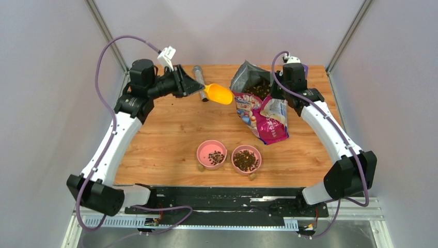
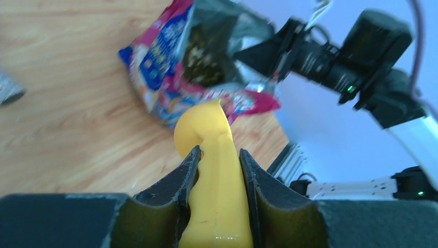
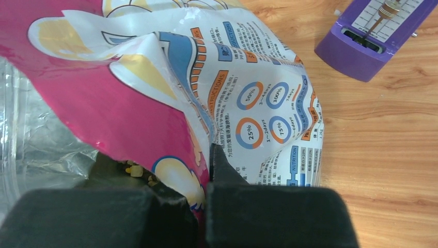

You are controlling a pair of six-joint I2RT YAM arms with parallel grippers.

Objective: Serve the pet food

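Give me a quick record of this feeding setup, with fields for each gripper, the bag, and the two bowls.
left gripper: shut on the yellow scoop handle, scoop raised beside the pet food bag mouth
right gripper: shut on the pet food bag's top edge
bag contents: kibble visible inside
left pink bowl: small patch of kibble, mostly bare
right pink bowl: kibble covers most of the bottom
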